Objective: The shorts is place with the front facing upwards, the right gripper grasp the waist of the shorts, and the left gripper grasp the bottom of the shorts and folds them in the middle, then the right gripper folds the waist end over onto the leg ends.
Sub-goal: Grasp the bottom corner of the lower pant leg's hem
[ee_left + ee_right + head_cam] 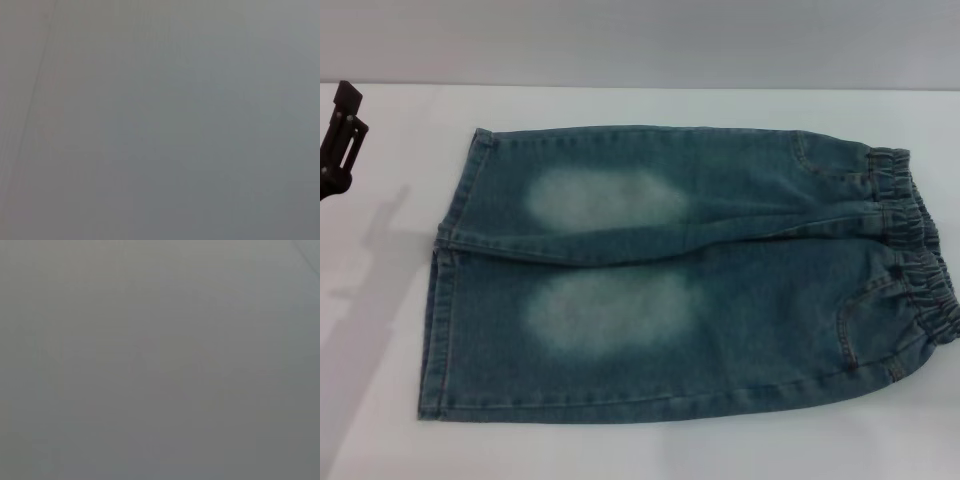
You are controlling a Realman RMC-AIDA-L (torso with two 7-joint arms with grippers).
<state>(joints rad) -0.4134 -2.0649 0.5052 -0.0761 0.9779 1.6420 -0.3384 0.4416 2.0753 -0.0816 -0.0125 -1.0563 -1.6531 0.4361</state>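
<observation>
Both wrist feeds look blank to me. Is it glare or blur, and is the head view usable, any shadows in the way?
Left wrist view: flat grey with one faint slanted line, nothing recognisable. Right wrist view: the same featureless grey. Head view: even light, no glare; the shorts show clearly on the white table, with a soft shadow beside the left hand at that edge, off the fabric.

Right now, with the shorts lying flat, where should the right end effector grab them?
Grip the elastic waistband of the shorts, coming in from the robot's right side. It lies bunched at the right edge, likely easier to pinch than the flat denim. The left end effector is off the leg end.
</observation>
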